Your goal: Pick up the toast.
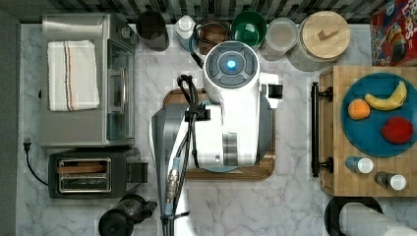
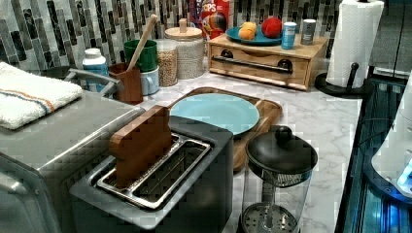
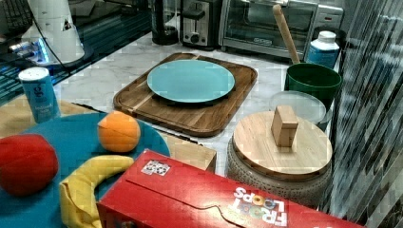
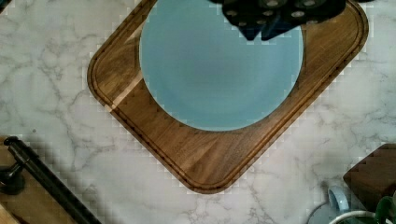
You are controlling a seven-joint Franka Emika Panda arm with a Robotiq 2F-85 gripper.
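Wrist view: the gripper (image 4: 275,21) shows as a dark shape hanging over one edge of the plate (image 4: 219,79). It holds nothing, and I cannot tell whether it stands wide or narrow. Right beneath it lies the pale blue plate, bare, resting on the tray (image 4: 201,163), which sits on the marble counter (image 4: 60,79). Further out from the gripper, a black handle (image 4: 42,177) runs along a wooden box at the frame's corner.

In the top view the arm (image 1: 231,108) stretches over the tray (image 1: 263,169) and covers most of it. The toast (image 1: 81,168) is well apart from the gripper, off to the top view's left of the arm. It stands edge-on in one slot of the toaster (image 1: 93,173), a narrow reddish-brown strip. Beside the toaster, about as near the arm, is the oven (image 1: 83,123) with a folded towel (image 1: 72,74) on top.

In the left view the toast (image 2: 141,145) rises upright from its slot, with the other slot beside it vacant. The toaster (image 2: 194,194) stands between the oven (image 2: 58,136) and a coffee press (image 2: 279,179), and the plate (image 2: 214,111) on its tray (image 2: 269,114) lies just behind.
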